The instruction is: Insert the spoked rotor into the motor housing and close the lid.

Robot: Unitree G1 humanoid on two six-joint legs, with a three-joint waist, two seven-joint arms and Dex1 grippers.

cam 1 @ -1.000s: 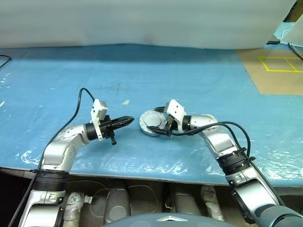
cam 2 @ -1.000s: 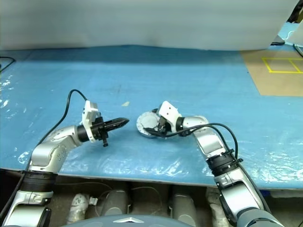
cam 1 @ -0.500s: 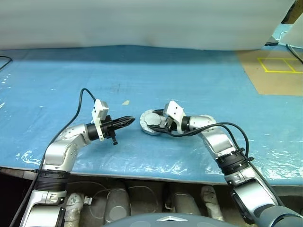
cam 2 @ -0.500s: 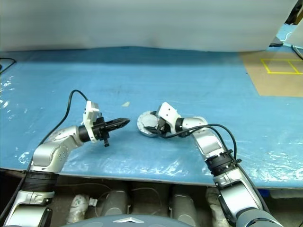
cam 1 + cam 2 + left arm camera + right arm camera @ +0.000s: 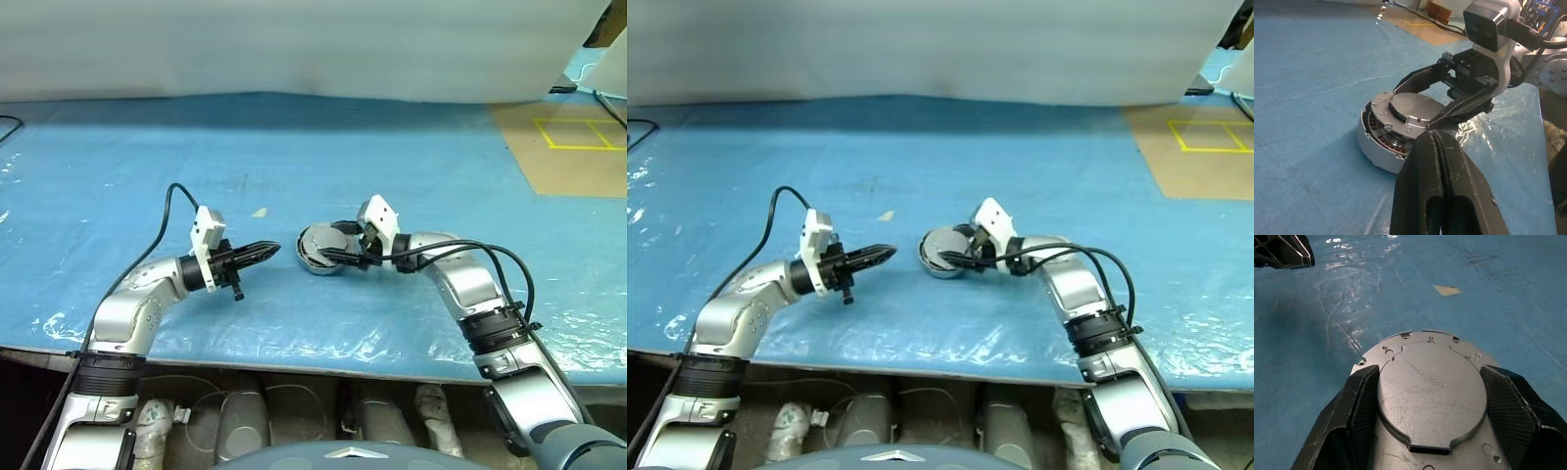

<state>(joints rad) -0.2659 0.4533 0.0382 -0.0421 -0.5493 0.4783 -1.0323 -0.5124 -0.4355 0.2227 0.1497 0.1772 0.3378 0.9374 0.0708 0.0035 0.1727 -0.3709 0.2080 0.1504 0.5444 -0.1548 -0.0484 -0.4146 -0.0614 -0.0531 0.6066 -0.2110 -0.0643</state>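
Now the round grey metal lid [image 5: 1431, 382] sits tilted on the copper-wound motor housing [image 5: 1382, 142]. Right gripper [image 5: 338, 251] jaws grip the lid; left gripper [image 5: 266, 250] jaws are closed, empty.

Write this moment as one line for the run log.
lid: tilted on motor housing, not seated | right gripper: fingers on both sides of lid's raised centre | left gripper: shut, beside, holds nothing

A table [image 5: 421, 157] covered in crinkled blue plastic sheeting [image 5: 118, 196] was seen. On it, 1 motor housing [image 5: 1378, 147] was set near the middle, and 1 small pale scrap [image 5: 260, 211] lay just beyond it, apart.
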